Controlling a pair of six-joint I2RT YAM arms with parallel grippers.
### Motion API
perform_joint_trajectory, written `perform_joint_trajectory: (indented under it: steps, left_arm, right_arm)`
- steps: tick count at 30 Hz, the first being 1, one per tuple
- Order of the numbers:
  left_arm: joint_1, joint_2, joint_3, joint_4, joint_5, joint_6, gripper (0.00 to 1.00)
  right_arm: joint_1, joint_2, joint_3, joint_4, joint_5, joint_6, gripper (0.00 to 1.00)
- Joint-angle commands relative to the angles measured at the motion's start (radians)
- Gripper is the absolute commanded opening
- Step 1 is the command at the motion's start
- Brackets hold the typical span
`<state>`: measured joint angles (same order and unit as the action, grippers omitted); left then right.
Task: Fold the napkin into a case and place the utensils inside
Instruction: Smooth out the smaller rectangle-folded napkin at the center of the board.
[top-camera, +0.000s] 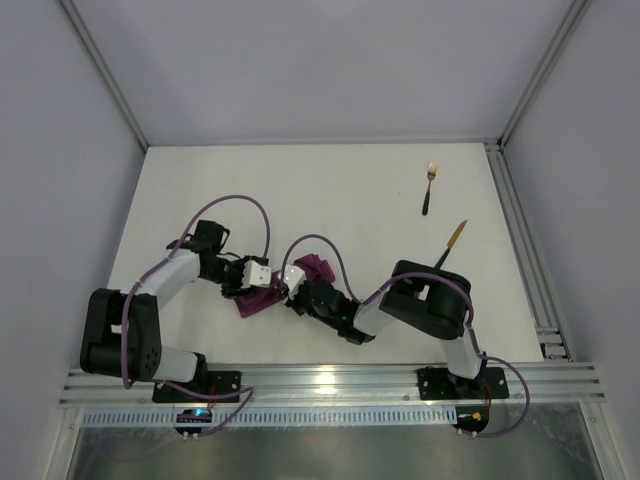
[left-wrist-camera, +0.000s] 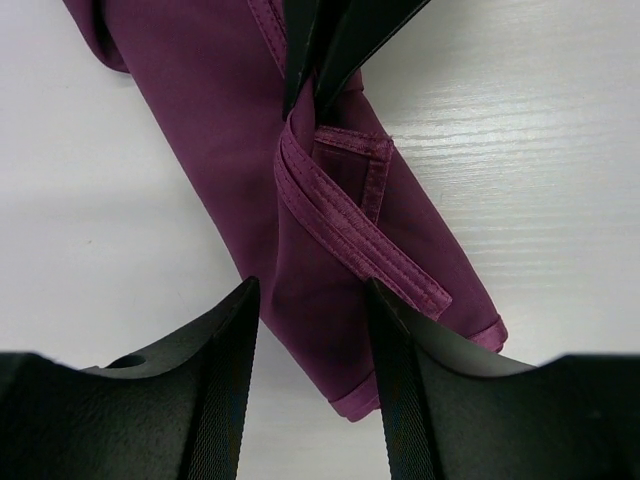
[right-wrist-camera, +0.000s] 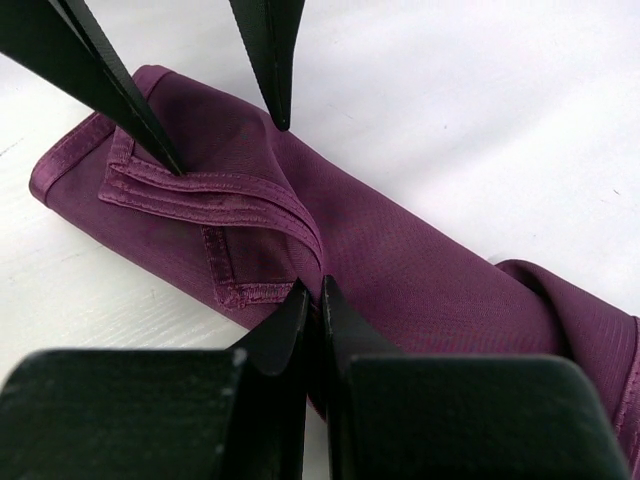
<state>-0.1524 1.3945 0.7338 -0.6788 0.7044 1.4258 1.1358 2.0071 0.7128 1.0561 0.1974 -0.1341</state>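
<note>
White table (top-camera: 330, 190), pale walls around it. Nearest the arm bases, the magenta napkin (right-wrist-camera: 400, 250) lies folded into a narrow oblong. Your left gripper (left-wrist-camera: 310, 290) straddles one end, jaws released, cloth between them. Your right gripper (right-wrist-camera: 315, 285) has its jaws clenched on a hemmed fold near mid-length. Pull that fold while nothing pins the cloth and the case (left-wrist-camera: 420, 270) will likely drag or unroll. It holds nothing: farther right lie the knife (top-camera: 455, 240), then the fork (top-camera: 431, 180), well apart.
</note>
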Motion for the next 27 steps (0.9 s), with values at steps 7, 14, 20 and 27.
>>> perform_joint_trajectory:
  steps: [7, 14, 20, 27]
  left_arm:
    - [-0.039, 0.047, 0.001, 0.126, -0.045, 0.016, 0.51]
    - [-0.084, 0.067, -0.039, 0.275, -0.094, -0.056, 0.38]
    - [-0.101, 0.064, -0.054, 0.314, -0.114, -0.1, 0.11]
    - [-0.102, -0.034, -0.129, 0.488, -0.166, -0.287, 0.0]
  right_arm:
    - [-0.014, -0.034, 0.019, 0.084, -0.03, 0.034, 0.04]
    - [-0.018, -0.045, 0.01, 0.11, -0.055, 0.034, 0.04]
    - [-0.022, -0.047, 0.001, 0.13, -0.07, 0.031, 0.04]
    - [-0.025, -0.08, -0.009, 0.117, -0.076, 0.047, 0.11]
